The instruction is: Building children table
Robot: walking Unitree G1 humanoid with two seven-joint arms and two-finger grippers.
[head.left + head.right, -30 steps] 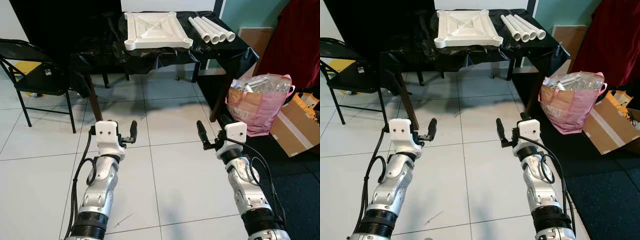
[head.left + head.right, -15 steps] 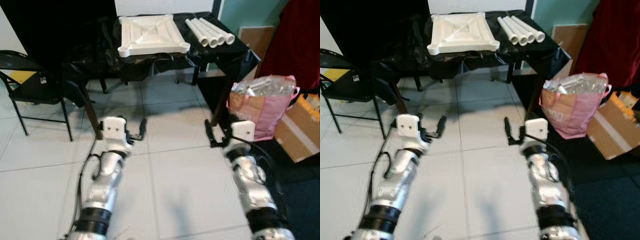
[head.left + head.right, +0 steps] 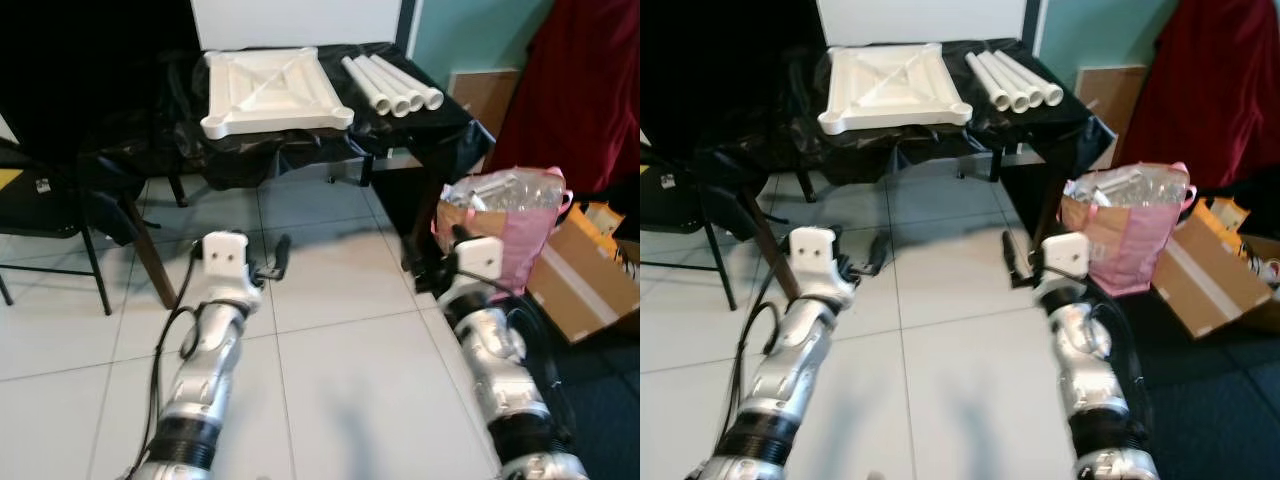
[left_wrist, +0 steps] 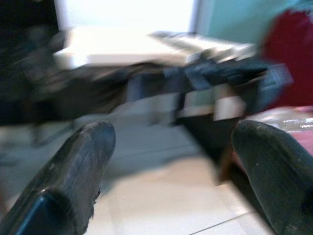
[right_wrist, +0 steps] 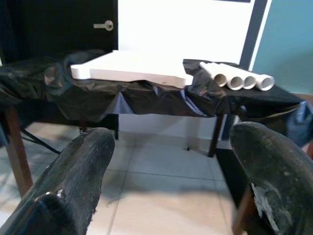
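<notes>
In the left eye view, the white tabletop panel [image 3: 275, 88] is seen upside down at upper centre on the black-draped worktop [image 3: 455, 105], with four white leg tubes [image 3: 392, 85] just beside it toward the upper right; the left end effector [image 3: 280, 256] and right end effector [image 3: 415, 276] are held over the tiled floor [image 3: 330, 370], well apart from the parts. In the right eye view, a pink bag [image 3: 1130, 230] and cardboard box [image 3: 1205, 285] are seen at right, where the right arm could be snagged. In the left wrist view, wide-spread fingers [image 4: 73, 171] are shown amid blur, so a reach could be misjudged. In the right wrist view, fingers [image 5: 78, 171] are spread wide and empty; the round tubes could be rolled off the loose cloth.
</notes>
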